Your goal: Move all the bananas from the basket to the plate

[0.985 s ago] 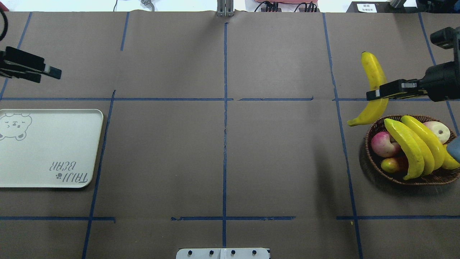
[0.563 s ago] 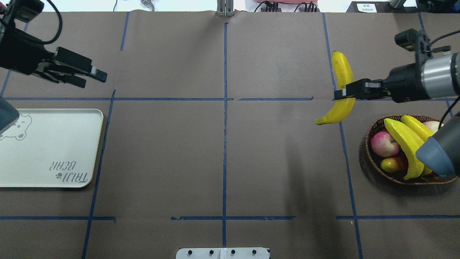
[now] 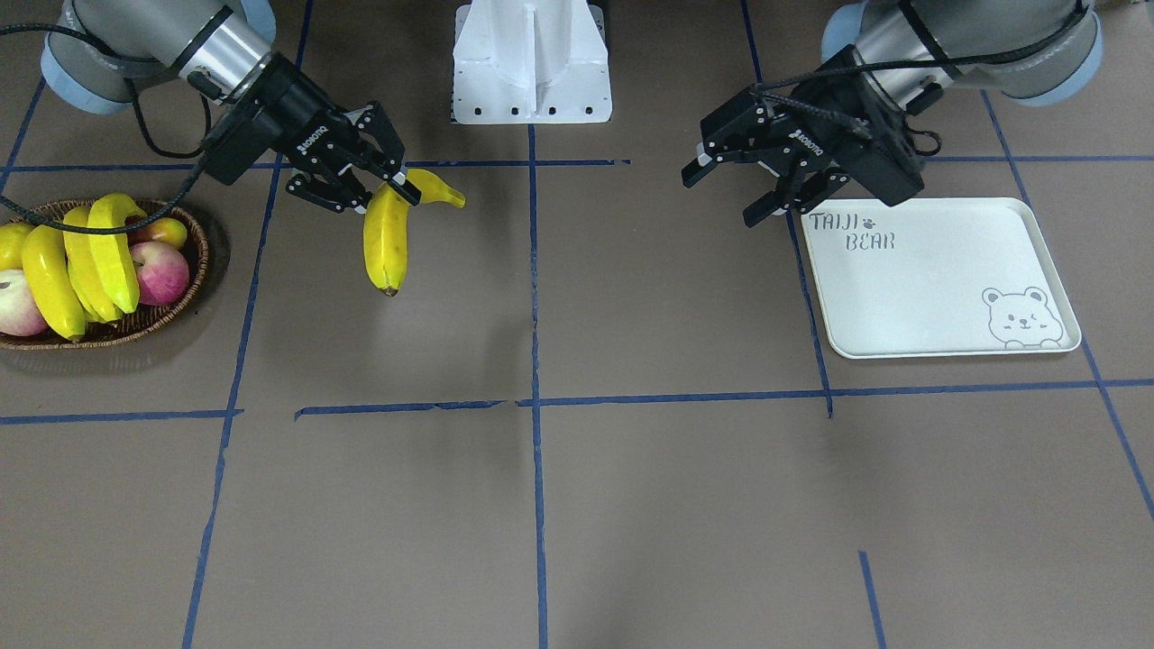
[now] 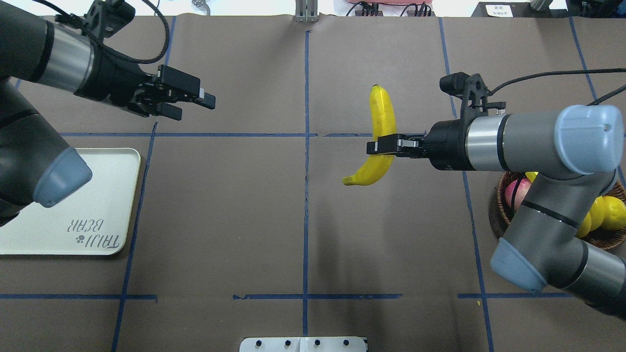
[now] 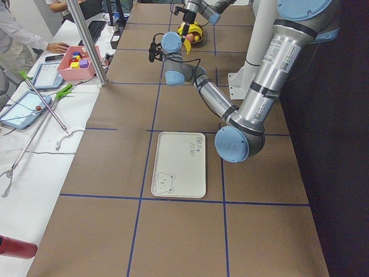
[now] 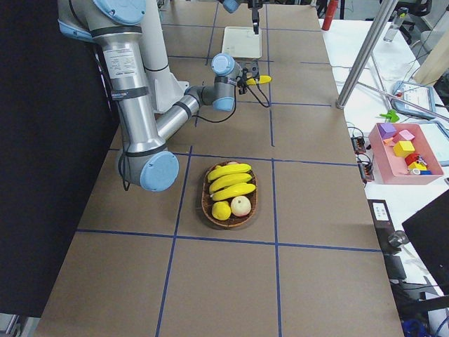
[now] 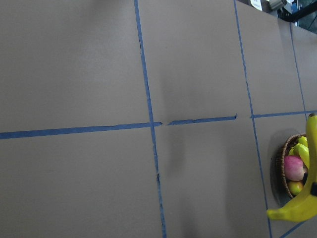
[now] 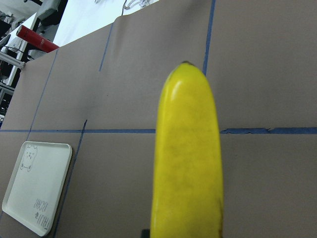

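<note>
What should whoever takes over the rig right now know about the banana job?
Right gripper: shut on one banana, held in the air above the table, clear of the basket.
Left gripper: open, empty, hovering near the plate's corner.
Basket: three bananas inside, with other fruit.
Plate: no banana on it.
Done: one banana lifted out, none delivered.
Left: get all four onto the plate.

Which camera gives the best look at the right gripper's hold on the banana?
Exterior front-facing: the right gripper shows both fingers clamped across the banana. Overhead sees the grip edge-on; right wrist, only banana; side views, tiny.
</note>
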Available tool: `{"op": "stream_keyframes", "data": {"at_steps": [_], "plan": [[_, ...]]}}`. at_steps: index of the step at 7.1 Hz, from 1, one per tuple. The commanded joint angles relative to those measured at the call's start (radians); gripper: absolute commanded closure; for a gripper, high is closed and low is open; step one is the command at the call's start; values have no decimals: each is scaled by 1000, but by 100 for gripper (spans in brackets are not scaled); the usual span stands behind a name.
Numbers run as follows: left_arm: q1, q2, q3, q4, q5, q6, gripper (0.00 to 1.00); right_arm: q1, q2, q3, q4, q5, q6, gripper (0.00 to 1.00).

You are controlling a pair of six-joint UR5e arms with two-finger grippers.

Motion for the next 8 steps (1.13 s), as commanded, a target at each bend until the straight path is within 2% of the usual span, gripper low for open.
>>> {"op": "stream_keyframes", "data": {"at_steps": [1,2,3,5,6,8], "plan": [[69,-49,0,3,85,-56,0,-75,100,1,-105,-67,20,99],[85,-66,4,7,97,-90,0,-114,115,1,-117,-122,20,99],[117,-95,12,9,159,-113,0,-155,119,0,-119,-172,20,99],[174,-123,16,9,241,-141,0,-187,156,-8,-139,-197,20,99],[186,-135,30,7,266,-153,0,-198,199,-8,-192,-215,20,99],[204,-143,53,6,292,-154,1,-214,233,-17,-206,-216,22,99]]}}
